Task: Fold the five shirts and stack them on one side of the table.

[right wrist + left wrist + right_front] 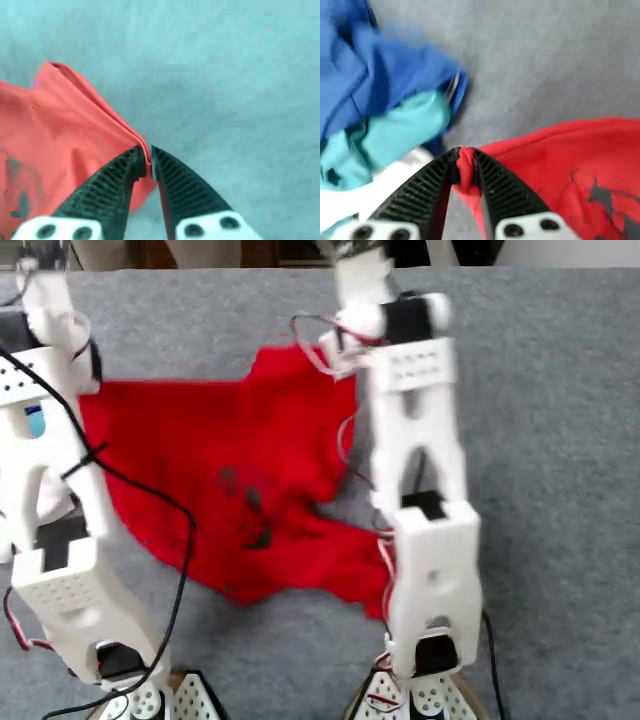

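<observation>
- High view: red shirt (240, 470) lies rumpled on the grey table (550, 440), trailing back from both arms' jaws.
- Left wrist view: left gripper (465, 170) is clenched on a red fold; blue shirt (375, 75) and teal shirt (400, 130) lie just beyond the jaws.
- Right wrist view: right gripper (148, 161) is clenched on the red shirt's edge.

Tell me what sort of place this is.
Likely a robotics lab bench for laundry folding: two white arms at a grey table, a red shirt between them, a blue shirt and a teal shirt heaped nearby.
</observation>
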Robot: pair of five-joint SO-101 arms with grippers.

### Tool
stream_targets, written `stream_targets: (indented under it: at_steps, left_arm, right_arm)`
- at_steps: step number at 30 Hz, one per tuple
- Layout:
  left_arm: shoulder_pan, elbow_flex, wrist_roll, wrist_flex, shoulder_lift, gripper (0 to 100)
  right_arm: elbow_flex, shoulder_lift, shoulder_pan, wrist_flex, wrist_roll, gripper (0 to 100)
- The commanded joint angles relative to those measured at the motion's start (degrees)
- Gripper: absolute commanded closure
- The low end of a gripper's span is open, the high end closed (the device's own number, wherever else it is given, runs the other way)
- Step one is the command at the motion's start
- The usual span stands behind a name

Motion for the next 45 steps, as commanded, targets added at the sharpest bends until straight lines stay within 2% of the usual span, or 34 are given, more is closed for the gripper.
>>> stream_targets:
  at_steps: [1,6,13,16,21,29,38,45]
  left_arm:
    - [4.84,-16.70,3.25,4.84,-1.36,98]
    - [6.77,-26.20,8.97,4.92,-6.46,98]
    - [13.63,-24.88,10.20,4.92,-24.31,98]
    - [13.98,-22.95,12.40,4.92,-32.13,98]
    - [14.07,-16.35,12.84,4.92,-44.79,98]
    - [14.42,-3.52,12.84,4.84,-61.05,98]
    - [14.42,8.62,12.84,4.66,-64.48,98]
    - [14.15,19.78,12.92,-4.66,-65.01,98]
  right_arm:
    - [-3.56,-13.14,2.51,1.14,3.60,99.0]
    - [-3.91,-25.01,5.23,1.14,7.82,98.7]
    - [-3.65,-42.07,7.60,-1.32,11.34,98.7]
    - [-3.56,-47.78,12.18,-4.40,11.34,98.7]
    - [-3.47,-53.85,19.21,-7.91,13.01,98.7]
    - [-3.47,-57.63,20.09,-12.48,18.99,98.7]
    - [-3.12,-57.27,20.09,-20.57,24.26,98.7]
    - [4.09,-57.63,20.09,-23.65,28.22,98.7]
